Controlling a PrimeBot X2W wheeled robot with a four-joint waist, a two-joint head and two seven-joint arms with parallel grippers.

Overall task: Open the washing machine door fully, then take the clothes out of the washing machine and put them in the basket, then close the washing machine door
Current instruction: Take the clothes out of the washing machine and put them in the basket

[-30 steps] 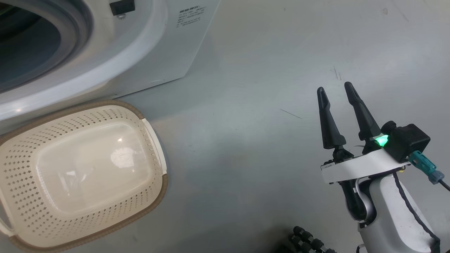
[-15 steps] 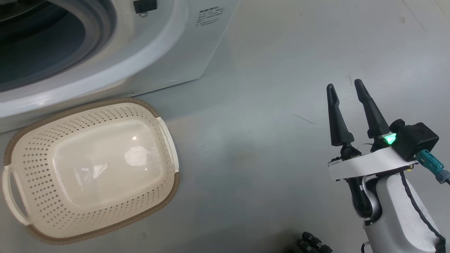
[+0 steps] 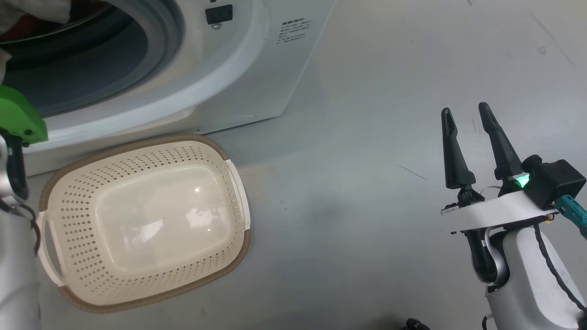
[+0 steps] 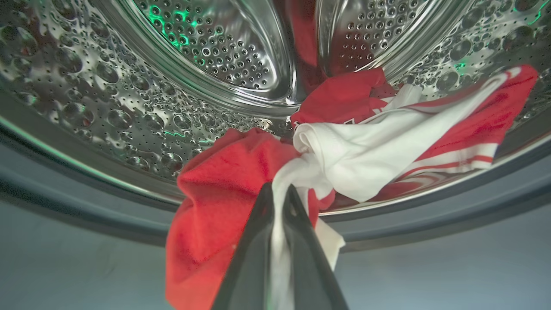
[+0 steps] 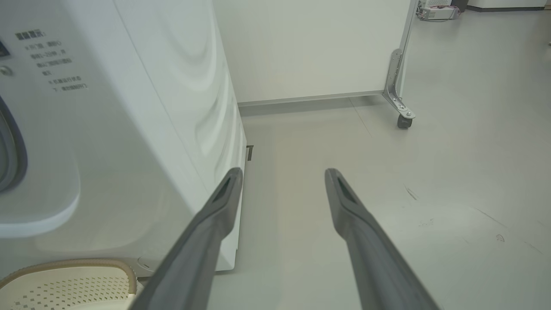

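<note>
The left pincer (image 4: 279, 189) is clamped together on a white fold of the clothes (image 4: 366, 155). The cloth is squeezed between its two dark fingers and runs down the seam between them. Just left of the fingers a red bunch hangs over the front lip of the drum (image 4: 206, 56). To the right, white and red-striped fabric stretches up and away along the perforated steel wall, with more red lying deeper in beside a paddle. So the clothes lie partly inside the drum and partly across its edge, above the grey rubber ring (image 4: 86, 202).

In the head view the left arm's green cover (image 3: 18, 114) sits at the left edge, in front of the round opening of the washing machine (image 3: 257, 68). A scrap of white and red cloth shows at the top left corner of that opening. The basket (image 3: 82, 183) stands on the floor (image 3: 344, 183) just in front of the machine, below the opening, its glossy bottom showing.

The right pincer (image 3: 464, 110) has its fingers apart and grips nothing. It hangs over bare floor, well apart from the basket and the clothes. In the right wrist view it (image 5: 283, 172) points past the machine's side toward a white panel on a caster (image 5: 398, 120).
</note>
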